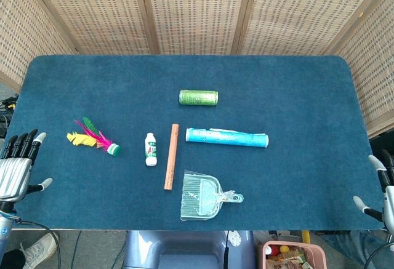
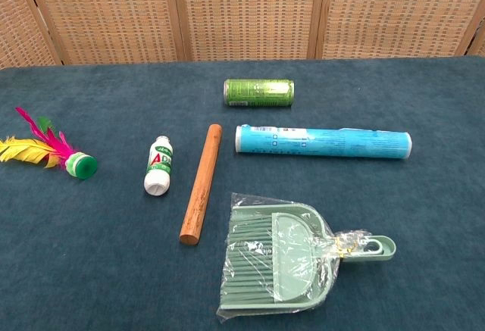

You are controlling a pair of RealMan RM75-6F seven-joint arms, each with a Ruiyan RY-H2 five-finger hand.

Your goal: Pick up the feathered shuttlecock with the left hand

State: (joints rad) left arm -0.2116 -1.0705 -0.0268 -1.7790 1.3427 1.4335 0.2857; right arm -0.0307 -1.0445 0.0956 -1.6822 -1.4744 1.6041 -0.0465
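Observation:
The feathered shuttlecock point(image 1: 95, 138) point(image 2: 47, 151) lies on the blue table at the left, with yellow, pink and green feathers pointing left and its green base pointing right. My left hand point(image 1: 18, 164) hovers at the table's left edge, below and left of the shuttlecock, fingers spread and holding nothing. My right hand point(image 1: 378, 189) shows at the right edge, fingers apart and empty. Neither hand appears in the chest view.
Right of the shuttlecock lie a small white bottle point(image 1: 151, 149) point(image 2: 158, 166), a wooden stick point(image 1: 171, 156) point(image 2: 201, 183), a green can point(image 1: 198, 97) point(image 2: 258, 92), a light blue tube point(image 1: 226, 137) point(image 2: 323, 142) and a wrapped green dustpan point(image 1: 205, 196) point(image 2: 284, 259). Wicker screens stand behind the table.

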